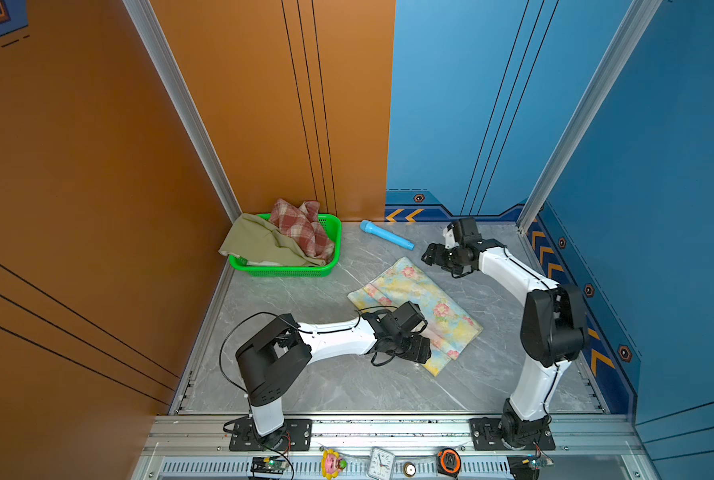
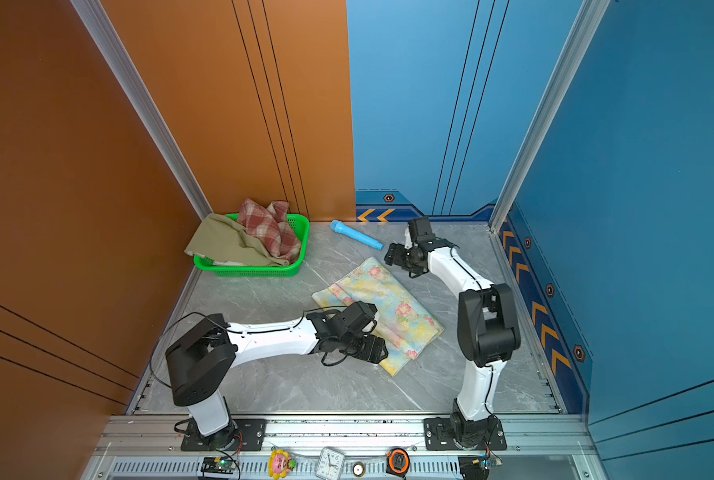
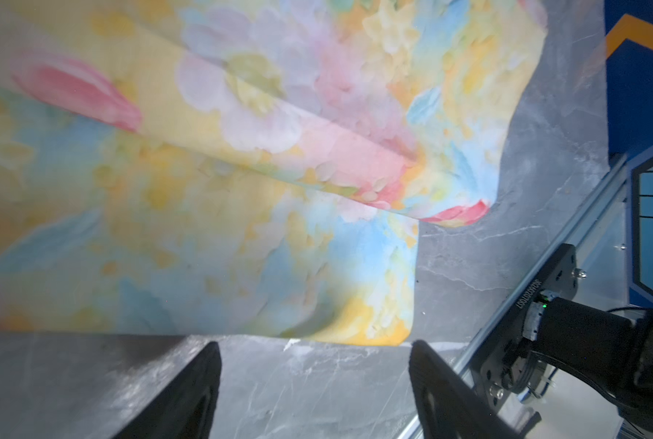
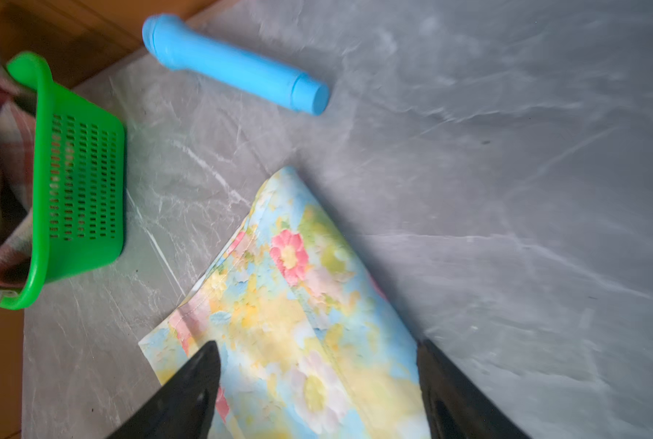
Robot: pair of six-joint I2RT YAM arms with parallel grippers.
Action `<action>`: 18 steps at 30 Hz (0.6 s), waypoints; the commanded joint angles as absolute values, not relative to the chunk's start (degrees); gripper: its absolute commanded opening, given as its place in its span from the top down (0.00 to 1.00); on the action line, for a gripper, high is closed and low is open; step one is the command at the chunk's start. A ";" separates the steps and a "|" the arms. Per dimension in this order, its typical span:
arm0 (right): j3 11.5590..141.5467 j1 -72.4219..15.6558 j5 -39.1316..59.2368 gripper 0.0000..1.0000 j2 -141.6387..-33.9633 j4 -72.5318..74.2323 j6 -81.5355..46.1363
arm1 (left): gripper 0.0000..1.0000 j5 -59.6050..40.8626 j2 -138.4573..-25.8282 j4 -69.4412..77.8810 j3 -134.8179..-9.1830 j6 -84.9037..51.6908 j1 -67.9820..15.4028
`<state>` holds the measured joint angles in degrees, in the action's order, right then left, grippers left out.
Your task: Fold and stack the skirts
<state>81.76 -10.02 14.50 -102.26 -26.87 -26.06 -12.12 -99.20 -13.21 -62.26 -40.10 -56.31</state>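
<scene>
Far left corner first: the green basket (image 1: 285, 272) has the olive skirt (image 1: 257, 245) slumped over its rim and the plaid skirt (image 1: 301, 226) bunched on top, neither folded. So that's two of three not started. A little right of that, a light-blue tube (image 1: 386, 235) lies along the far edge of the table (image 1: 305, 374) (not part of the job, as far as I can see).

Mid-table is the floral skirt (image 1: 419, 297), lying flat as a tidy oblong with a layered edge showing. It looks folded at least once, though I can't say for sure whether it needs another fold.

The left gripper (image 3: 314, 361) sits low at the skirt's near end with its jaws spread wide and only bare table between them. The right gripper (image 4: 317, 349) hovers over the skirt's far corner, also spread wide with nothing in it.

My read is one skirt roughly done, with two more plus the stacking left.
</scene>
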 commanded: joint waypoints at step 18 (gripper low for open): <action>43.06 -10.25 0.35 0.30 -64.11 -36.72 -43.17 | 0.26 -0.79 -105.90 -26.73 -75.82 -25.74 -30.34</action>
